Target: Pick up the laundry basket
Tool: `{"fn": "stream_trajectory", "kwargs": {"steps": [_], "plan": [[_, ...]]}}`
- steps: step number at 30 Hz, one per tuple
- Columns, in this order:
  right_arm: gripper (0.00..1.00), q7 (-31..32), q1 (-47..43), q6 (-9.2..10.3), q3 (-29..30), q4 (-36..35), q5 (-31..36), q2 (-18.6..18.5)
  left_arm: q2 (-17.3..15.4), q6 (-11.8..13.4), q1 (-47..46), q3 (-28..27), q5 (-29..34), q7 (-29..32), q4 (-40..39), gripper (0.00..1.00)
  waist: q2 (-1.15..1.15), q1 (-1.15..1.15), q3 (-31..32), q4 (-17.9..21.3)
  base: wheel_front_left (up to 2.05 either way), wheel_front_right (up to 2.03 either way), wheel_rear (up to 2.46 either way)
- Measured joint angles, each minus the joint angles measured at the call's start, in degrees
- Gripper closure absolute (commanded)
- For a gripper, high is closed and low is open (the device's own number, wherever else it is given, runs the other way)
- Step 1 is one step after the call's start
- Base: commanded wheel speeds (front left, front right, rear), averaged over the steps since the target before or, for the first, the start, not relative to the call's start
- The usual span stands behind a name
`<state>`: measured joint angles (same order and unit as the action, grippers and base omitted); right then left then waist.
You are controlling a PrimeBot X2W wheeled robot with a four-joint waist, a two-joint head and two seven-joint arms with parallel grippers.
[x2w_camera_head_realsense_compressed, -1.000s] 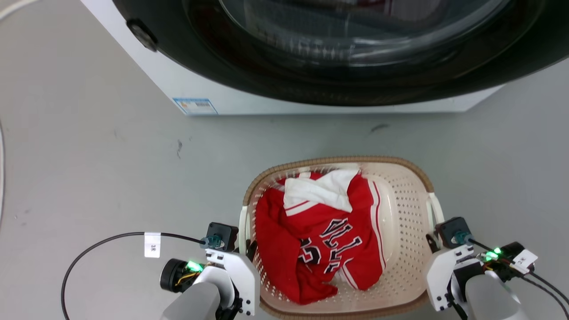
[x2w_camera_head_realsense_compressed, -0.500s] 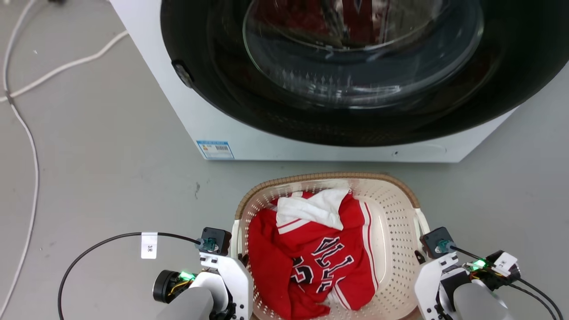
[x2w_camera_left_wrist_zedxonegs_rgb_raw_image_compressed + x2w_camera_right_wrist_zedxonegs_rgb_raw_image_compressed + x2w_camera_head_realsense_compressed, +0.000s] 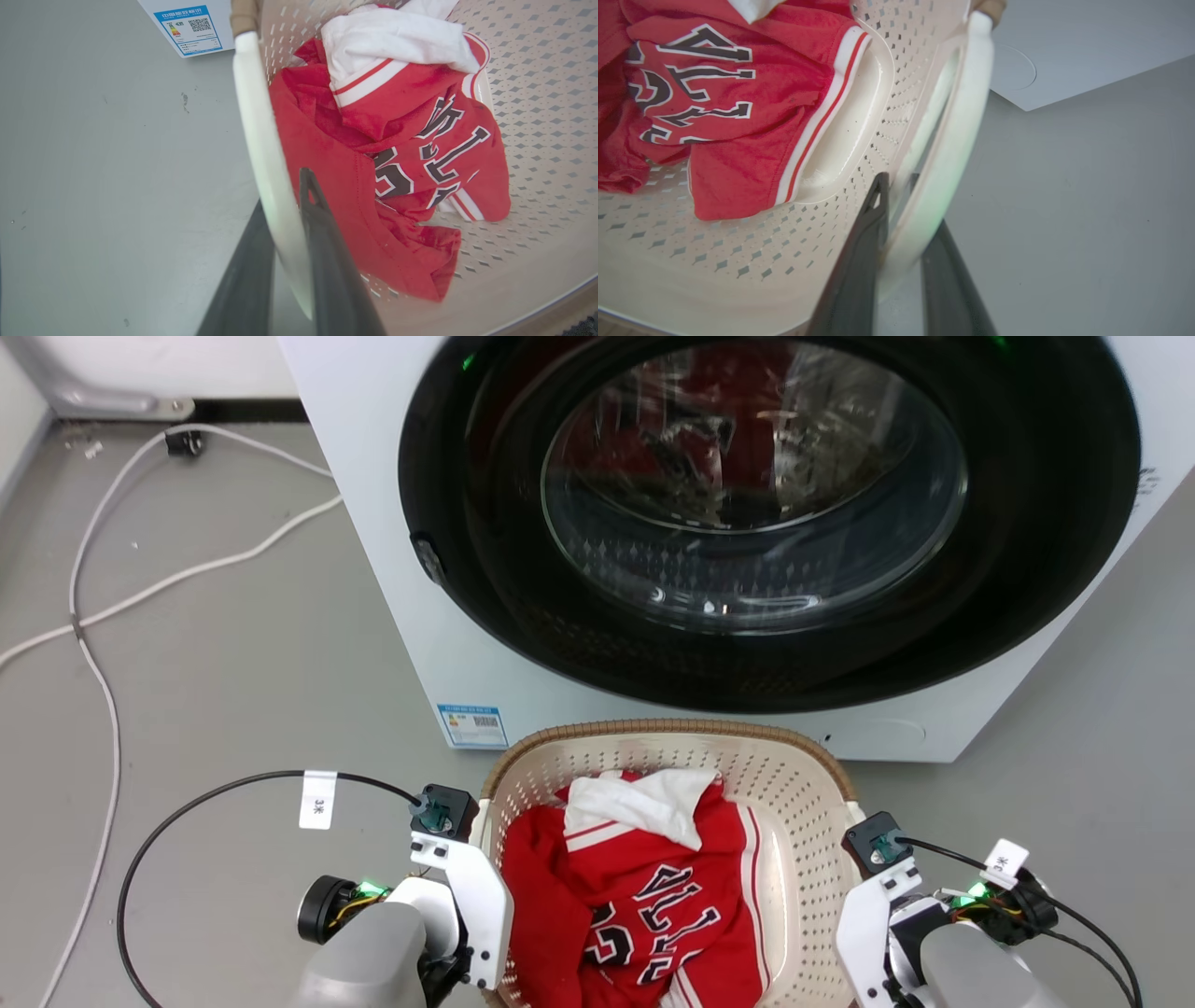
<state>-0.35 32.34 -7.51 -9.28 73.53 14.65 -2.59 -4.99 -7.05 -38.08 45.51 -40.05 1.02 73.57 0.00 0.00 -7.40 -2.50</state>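
The laundry basket (image 3: 672, 735), cream perforated plastic with a brown woven rim, hangs between my two arms in front of the washer. It holds a red jersey (image 3: 644, 915) and a white cloth (image 3: 639, 803). In the left wrist view my left gripper (image 3: 280, 191) is shut on the basket's white left loop handle (image 3: 257, 116), one dark finger inside and one outside. My right gripper (image 3: 899, 186) is clamped the same way on the right loop handle (image 3: 962, 116). The fingers are hidden under the wrist mounts (image 3: 462, 887) in the head view.
A white washing machine (image 3: 373, 523) with a dark round glass door (image 3: 747, 523) stands just beyond the basket. White cables (image 3: 103, 607) trail over the grey floor at the left. A black cable (image 3: 187, 803) loops from my left wrist.
The head camera has moved: the washer sits lower and shows more of its door. The basket stays between both grippers, and its far rim now overlaps the washer's base.
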Motion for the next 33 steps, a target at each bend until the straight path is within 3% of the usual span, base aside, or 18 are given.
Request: {"fn": "stream_trajectory", "kwargs": {"steps": [18, 33], "plan": [[1.00, 13.62, 0.60, 0.00, -17.20, -1.91, -18.13, 0.16, -1.59, -0.45, -1.68, 2.63, -1.51, 12.28, 0.18, 1.00, 0.00, 0.00, 6.56, 1.11, 0.00, 0.00, 0.00], [1.00, 16.02, 1.16, 0.01, -21.99, -0.79, -23.29, 0.10, -1.97, -0.45, -1.09, 4.72, -3.57, 15.30, -0.52, 1.00, 0.00, 0.00, 8.37, 1.22, 0.00, 0.00, 0.00]]}}
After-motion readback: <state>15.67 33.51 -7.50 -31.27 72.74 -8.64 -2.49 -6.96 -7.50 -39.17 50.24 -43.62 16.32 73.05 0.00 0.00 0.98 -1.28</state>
